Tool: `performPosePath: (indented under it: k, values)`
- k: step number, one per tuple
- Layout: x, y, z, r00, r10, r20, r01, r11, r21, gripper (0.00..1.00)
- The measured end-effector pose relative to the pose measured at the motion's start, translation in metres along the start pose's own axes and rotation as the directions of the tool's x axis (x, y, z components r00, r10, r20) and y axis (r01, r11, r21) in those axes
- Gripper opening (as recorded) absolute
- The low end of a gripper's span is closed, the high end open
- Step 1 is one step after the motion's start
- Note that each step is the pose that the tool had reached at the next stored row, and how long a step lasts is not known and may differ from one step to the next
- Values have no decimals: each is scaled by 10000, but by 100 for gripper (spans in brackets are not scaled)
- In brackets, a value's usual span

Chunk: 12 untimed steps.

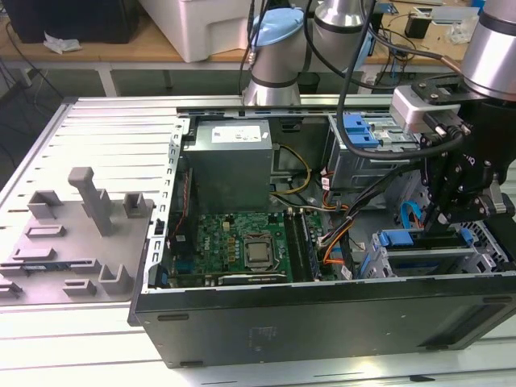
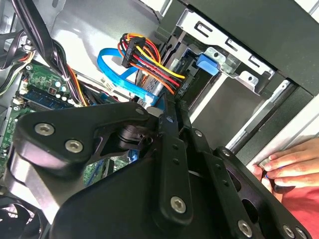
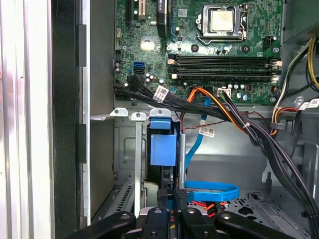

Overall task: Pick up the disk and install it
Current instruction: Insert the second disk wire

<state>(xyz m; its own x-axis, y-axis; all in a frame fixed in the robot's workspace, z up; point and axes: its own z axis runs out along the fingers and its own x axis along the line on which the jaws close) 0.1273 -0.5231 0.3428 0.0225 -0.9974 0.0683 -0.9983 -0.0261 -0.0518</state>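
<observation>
My gripper (image 1: 463,211) low over drive cage (image 3: 130,149) at case front corner. Disk (image 3: 163,149) stands on edge in cage bay, directly below fingertips, long axis running down into bay. Fingers look closed on its upper edge.

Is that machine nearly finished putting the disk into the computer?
Nearly, it seems. Done: the disk already stands edge-on inside the metal drive cage, its blue bracket showing. In hand: the gripper is right at the disk's end, over the bay. Left: I cannot tell whether the disk is pushed fully home, and the gripper is not yet clear of it.
</observation>
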Motion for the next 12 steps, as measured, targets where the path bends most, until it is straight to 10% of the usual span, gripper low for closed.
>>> performPosePath:
  k: [12]
  values:
    - [-2, 1, 26, 10000, -1, -1, 1, 10000, 0, 16]
